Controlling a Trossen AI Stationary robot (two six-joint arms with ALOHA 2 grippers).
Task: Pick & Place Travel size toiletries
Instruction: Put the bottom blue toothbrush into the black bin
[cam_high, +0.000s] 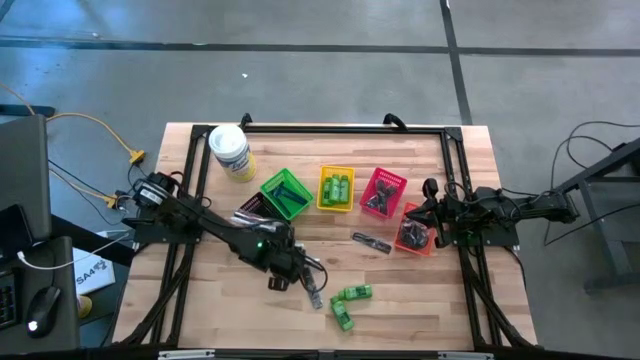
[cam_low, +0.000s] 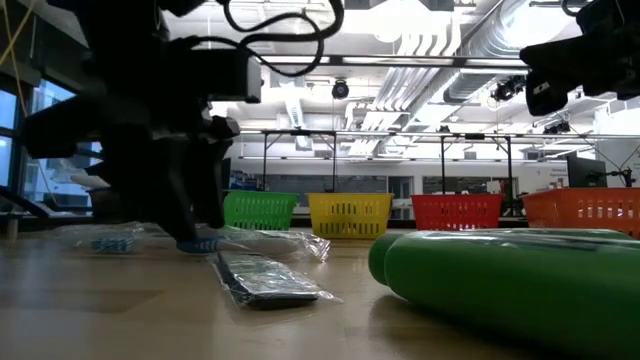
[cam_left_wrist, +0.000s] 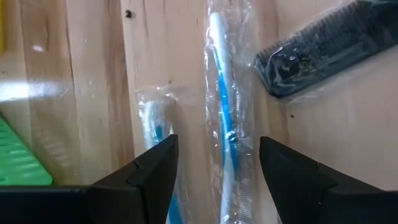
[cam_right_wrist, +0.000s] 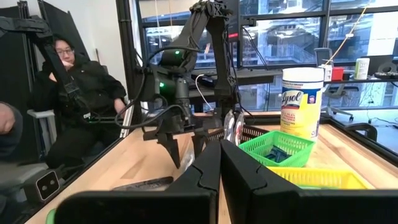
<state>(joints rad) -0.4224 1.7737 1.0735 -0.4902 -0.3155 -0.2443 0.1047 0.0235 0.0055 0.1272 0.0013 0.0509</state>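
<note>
Straddling a clear-wrapped blue stick on the table, left gripper jaws about half open, gripping nothing, right gripper jaws clenched empty.

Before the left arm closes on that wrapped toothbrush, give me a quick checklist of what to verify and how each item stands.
1. Left claw open: ok, fingers about half open.
2. Target between the fingers: ok, the wrapped toothbrush runs up the gap.
3. Only one item in the gap: not ok, a second wrapped stick lies at the edge of one finger and might get caught.
4. Wrapped comb clear of the grip: ok, it lies apart, beyond the fingers.
5. Claw low enough to pinch: looks ok, the fingertips are down near the table.
6. Right claw out of the way: ok, shut and waiting near the orange basket.
</note>
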